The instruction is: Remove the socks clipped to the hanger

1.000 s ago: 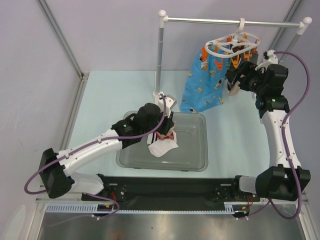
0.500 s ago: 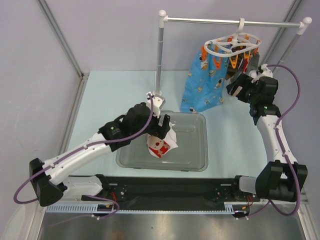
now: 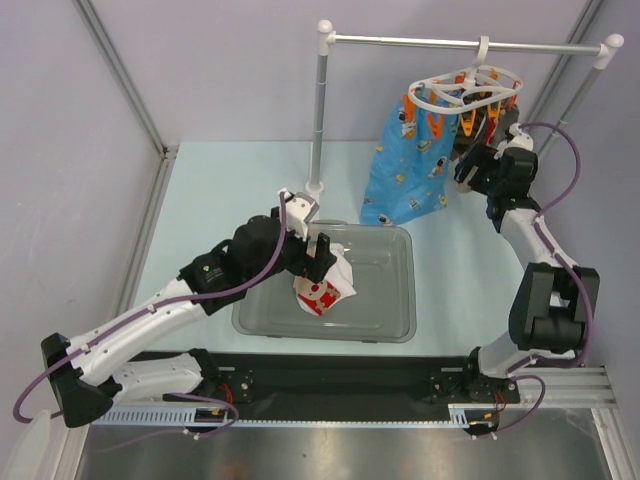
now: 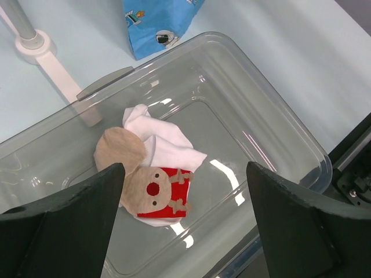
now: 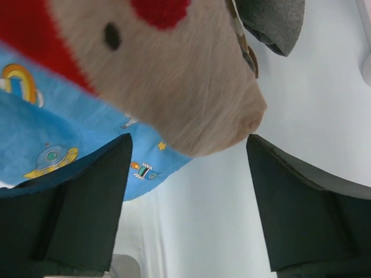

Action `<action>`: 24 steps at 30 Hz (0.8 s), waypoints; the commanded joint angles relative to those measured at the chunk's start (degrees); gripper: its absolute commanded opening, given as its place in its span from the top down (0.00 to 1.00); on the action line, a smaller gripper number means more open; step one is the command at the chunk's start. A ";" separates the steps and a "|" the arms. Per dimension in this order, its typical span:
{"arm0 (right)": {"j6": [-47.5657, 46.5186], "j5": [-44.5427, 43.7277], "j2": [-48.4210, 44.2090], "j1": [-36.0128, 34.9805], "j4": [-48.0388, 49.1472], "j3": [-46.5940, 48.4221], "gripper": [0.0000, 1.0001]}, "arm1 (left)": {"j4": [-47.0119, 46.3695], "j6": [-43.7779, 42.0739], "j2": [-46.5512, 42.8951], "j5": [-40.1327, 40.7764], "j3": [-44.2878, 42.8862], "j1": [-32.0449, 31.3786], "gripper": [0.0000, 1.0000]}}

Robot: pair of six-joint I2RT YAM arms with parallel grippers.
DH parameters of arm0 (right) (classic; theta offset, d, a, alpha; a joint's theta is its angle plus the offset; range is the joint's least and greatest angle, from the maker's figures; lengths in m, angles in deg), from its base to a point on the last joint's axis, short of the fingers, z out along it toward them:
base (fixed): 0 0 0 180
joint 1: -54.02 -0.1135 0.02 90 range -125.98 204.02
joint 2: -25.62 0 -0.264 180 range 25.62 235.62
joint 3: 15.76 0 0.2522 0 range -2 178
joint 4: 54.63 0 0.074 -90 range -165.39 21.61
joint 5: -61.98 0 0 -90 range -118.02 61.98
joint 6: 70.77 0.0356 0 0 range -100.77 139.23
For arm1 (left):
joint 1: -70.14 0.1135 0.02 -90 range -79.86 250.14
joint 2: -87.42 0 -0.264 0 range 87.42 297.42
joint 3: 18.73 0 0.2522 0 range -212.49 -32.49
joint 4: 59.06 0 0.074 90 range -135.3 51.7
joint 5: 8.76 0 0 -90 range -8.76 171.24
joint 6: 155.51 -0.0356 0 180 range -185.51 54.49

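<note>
Blue cloth [image 3: 405, 175] hangs vertically.

Tray [image 4: 278, 136] clear glossy plastic; socks [image 4: 168, 147] matt knit cloth; hanger [image 3: 437, 101] smooth plastic.

One hanger [image 3: 478, 75], one tray [image 3: 380, 295], at least three socks [image 3: 405, 185].

left tool [image 4: 184, 174] opened, sock [image 4: 153, 176] dropped into tray [image 4: 278, 116]
</note>
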 commanded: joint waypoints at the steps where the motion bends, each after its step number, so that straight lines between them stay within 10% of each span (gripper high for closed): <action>1: -1.00 -0.44 4.12 0.25 4.39 4.95 0.18 | -2.74 -1.04 -0.88 -1.90 0.80 0.42 0.09; 10: 0.93 -2.64 0.99 -0.28 -3.87 5.84 1.00 | -5.73 -0.78 -2.98 -5.15 2.38 0.33 0.11; 24: 5.06 5.97 -19.14 -6.52 -26.54 8.21 1.00 | -11.44 3.53 -2.11 -9.46 1.33 0.42 0.11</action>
